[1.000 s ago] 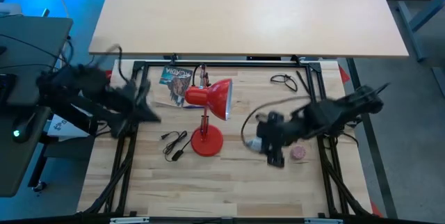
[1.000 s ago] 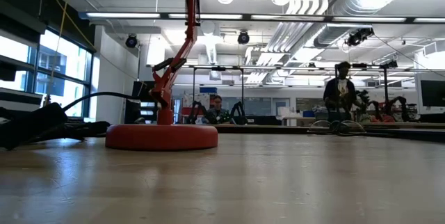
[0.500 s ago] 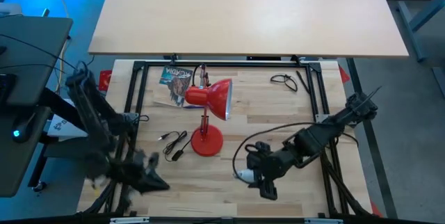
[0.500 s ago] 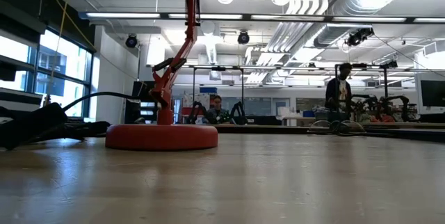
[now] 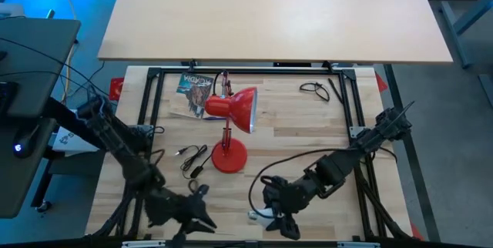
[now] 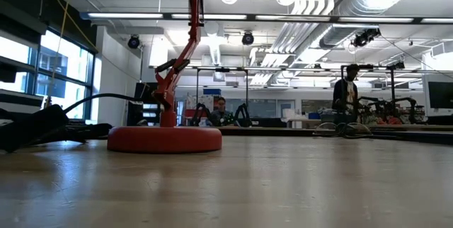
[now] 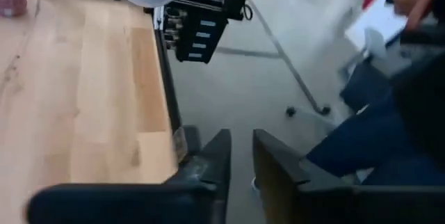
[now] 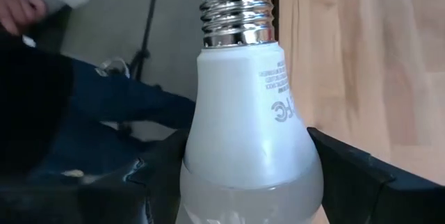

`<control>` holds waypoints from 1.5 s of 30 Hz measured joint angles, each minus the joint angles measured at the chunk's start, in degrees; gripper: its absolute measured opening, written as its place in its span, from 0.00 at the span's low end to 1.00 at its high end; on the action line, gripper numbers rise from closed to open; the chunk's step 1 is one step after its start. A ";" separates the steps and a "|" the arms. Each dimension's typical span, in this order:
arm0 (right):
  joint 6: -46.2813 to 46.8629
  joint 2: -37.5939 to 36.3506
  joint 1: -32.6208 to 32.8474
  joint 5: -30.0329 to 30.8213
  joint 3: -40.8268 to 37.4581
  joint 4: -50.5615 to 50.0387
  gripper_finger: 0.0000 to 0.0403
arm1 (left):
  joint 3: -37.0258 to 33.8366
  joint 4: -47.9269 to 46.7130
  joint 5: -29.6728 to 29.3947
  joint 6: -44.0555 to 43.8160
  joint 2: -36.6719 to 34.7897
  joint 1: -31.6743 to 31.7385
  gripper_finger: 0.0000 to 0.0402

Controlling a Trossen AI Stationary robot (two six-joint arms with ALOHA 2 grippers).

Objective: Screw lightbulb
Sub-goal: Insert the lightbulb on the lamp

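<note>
Right gripper (image 5: 271, 219) clamped around the lightbulb (image 8: 247, 123) down at the table's (image 5: 323, 132) near edge, screw base sticking out past the fingers. Left gripper (image 5: 202, 216) close by at that edge, fingers slightly apart, holding nothing. Red lamp (image 5: 231, 117) well apart, mid-table.

Small unreadable print on the lightbulb (image 8: 250, 120).

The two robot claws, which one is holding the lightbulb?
The right gripper holds the lightbulb, its fingers clamped on the white glass and the silver screw base pointing away. The left gripper holds nothing; its fingers stand slightly apart above the table near its edge.
</note>
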 joint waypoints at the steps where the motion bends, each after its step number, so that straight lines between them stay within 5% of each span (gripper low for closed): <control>1: 0.84 0.00 -0.14 -0.09 0.00 0.43 0.63 | 0.35 -0.66 1.65 1.65 -0.08 1.03 0.16; 8: 5.25 0.00 -2.06 -0.83 0.00 1.35 0.64 | 0.42 -3.81 9.93 17.67 -0.21 7.22 0.45; 17: 5.19 0.00 -3.06 -3.76 0.00 1.57 0.64 | 0.46 -2.89 4.05 30.89 -3.18 11.27 0.73; 26: 1.15 0.69 -5.94 -7.26 0.00 1.68 0.64 | 0.42 1.81 -8.73 51.24 -2.33 9.54 0.75; 34: -1.34 1.35 -9.35 -11.05 0.00 1.92 0.64 | 0.42 5.21 -8.53 65.04 -0.88 9.50 0.75; 45: -1.74 1.77 -11.39 -14.39 0.00 3.07 0.64 | 0.42 8.79 -6.11 69.17 2.39 11.17 0.75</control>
